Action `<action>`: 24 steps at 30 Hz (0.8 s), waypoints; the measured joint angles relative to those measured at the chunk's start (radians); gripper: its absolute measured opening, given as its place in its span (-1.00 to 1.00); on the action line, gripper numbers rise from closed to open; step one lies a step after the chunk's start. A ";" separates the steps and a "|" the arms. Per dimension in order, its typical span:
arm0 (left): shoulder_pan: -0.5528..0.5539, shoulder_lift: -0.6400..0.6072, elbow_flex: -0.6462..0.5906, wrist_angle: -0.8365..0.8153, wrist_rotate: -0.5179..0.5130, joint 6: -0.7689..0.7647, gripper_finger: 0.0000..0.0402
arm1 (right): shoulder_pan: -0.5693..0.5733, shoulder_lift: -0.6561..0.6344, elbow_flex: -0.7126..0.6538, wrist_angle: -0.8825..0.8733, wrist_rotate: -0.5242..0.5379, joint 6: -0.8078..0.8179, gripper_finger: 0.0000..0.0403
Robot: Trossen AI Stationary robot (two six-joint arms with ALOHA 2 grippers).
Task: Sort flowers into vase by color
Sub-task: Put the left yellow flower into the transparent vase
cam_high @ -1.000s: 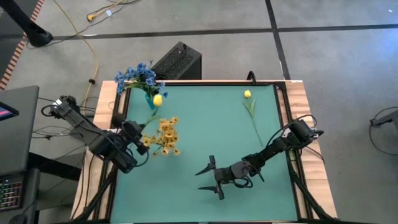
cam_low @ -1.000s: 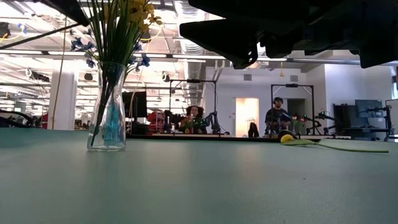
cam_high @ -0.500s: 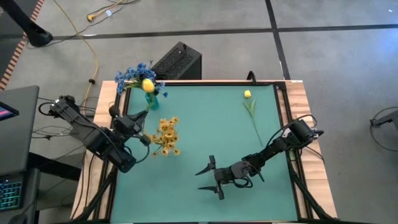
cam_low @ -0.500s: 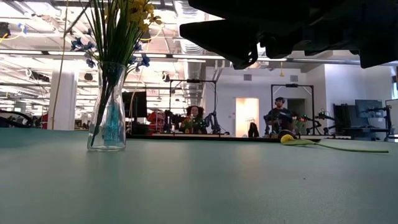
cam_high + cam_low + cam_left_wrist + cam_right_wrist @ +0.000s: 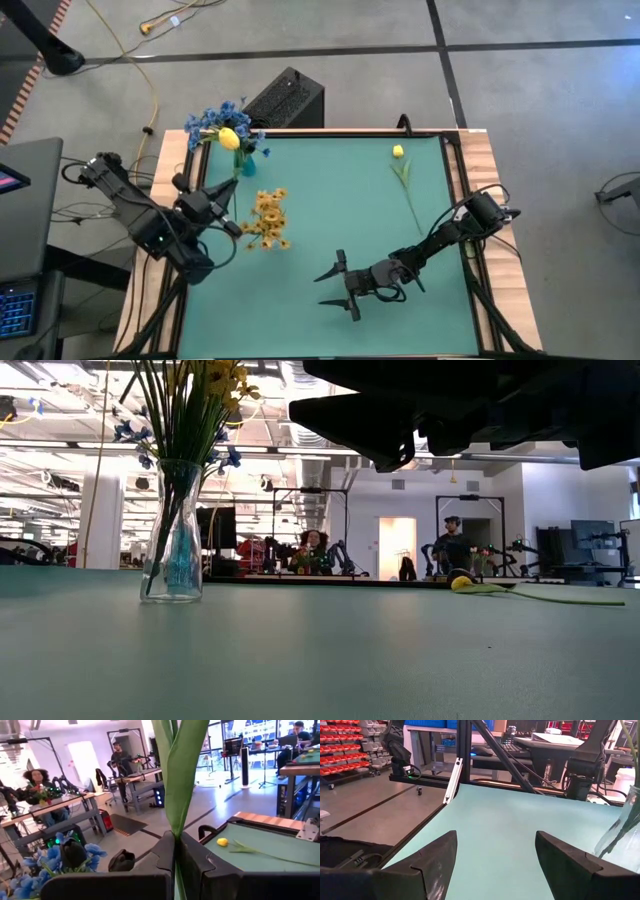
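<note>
The left gripper (image 5: 208, 198), at the left of the high view, is closed on a yellow bud stem (image 5: 229, 139), whose bud sits over the vase (image 5: 173, 530) with blue flowers (image 5: 210, 120) at upper left. The right gripper (image 5: 338, 283) rests wide apart at lower centre.

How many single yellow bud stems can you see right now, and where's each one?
2. One yellow bud stem is held in the shut left gripper over the vase; the other lies on the table's far right. More may hide among the vase's blossoms.
</note>
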 joint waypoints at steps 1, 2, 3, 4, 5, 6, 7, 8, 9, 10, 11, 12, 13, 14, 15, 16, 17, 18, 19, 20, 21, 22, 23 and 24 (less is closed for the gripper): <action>0.000 0.000 0.000 0.005 0.000 0.003 -1.00 | 0.000 0.000 0.000 0.000 0.000 0.000 0.47; 0.000 0.000 0.000 0.012 0.000 0.005 -1.00 | 0.000 0.000 0.000 0.000 0.000 0.000 0.47; 0.000 0.000 0.000 0.019 0.000 0.005 -1.00 | 0.000 0.000 0.000 0.000 0.000 0.000 0.47; 0.000 0.000 0.000 0.031 0.000 0.005 -1.00 | 0.000 0.000 0.000 0.000 0.000 0.000 0.47; 0.000 0.000 0.000 0.047 0.000 0.005 -1.00 | 0.000 0.000 0.000 0.000 0.000 0.000 0.47; 0.000 0.000 0.000 0.061 0.000 0.006 -1.00 | 0.000 0.000 0.000 0.000 0.000 0.000 0.47; 0.002 0.000 0.001 0.076 0.000 0.014 -1.00 | 0.000 0.000 0.000 0.000 0.000 0.000 0.47; 0.003 0.000 0.005 0.088 0.000 0.027 -1.00 | 0.000 0.000 0.000 0.000 0.000 0.000 0.47; 0.003 0.000 0.010 0.104 0.000 0.036 -1.00 | 0.000 0.000 0.000 0.000 0.000 0.001 0.47; 0.001 0.000 0.015 0.120 0.000 0.053 -1.00 | 0.000 0.000 0.000 0.000 0.000 0.001 0.47; -0.004 0.000 0.021 0.137 0.000 0.080 -1.00 | 0.000 0.000 0.000 0.000 0.000 0.000 0.47; -0.012 0.000 0.027 0.159 0.000 0.114 -1.00 | 0.000 0.000 0.000 0.000 0.000 0.001 0.47; -0.021 0.000 0.033 0.181 0.001 0.157 -1.00 | 0.000 0.000 0.000 0.000 0.000 0.001 0.47; -0.030 0.000 0.040 0.204 0.004 0.199 -1.00 | 0.000 0.000 0.000 0.000 0.000 0.001 0.47; -0.038 0.000 0.048 0.230 0.004 0.246 -1.00 | 0.000 0.000 0.000 0.000 0.000 0.001 0.47; -0.047 0.000 0.055 0.260 0.004 0.292 -1.00 | 0.000 0.000 0.000 0.000 0.000 0.001 0.47; -0.055 0.000 0.061 0.293 0.002 0.341 -1.00 | 0.000 0.000 0.000 0.000 0.000 0.001 0.47; -0.062 0.000 0.068 0.325 0.001 0.399 -1.00 | 0.000 0.000 0.000 0.000 0.000 0.001 0.47; -0.068 0.000 0.076 0.356 0.001 0.458 -1.00 | 0.000 0.000 0.000 0.000 0.000 0.000 0.47; -0.074 0.000 0.086 0.390 0.002 0.519 -1.00 | 0.000 0.000 0.000 0.000 0.000 0.001 0.47; -0.079 0.000 0.097 0.425 0.001 0.570 -1.00 | 0.000 0.000 0.000 0.000 0.000 0.001 0.47; -0.083 0.000 0.108 0.454 0.000 0.615 -1.00 | 0.000 0.000 0.000 0.000 0.000 0.001 0.47; -0.087 0.000 0.116 0.490 0.000 0.661 -1.00 | 0.000 0.000 0.000 0.000 0.000 0.000 0.47; -0.091 0.000 0.123 0.527 0.001 0.709 -1.00 | 0.000 0.000 0.000 0.000 0.000 0.000 0.47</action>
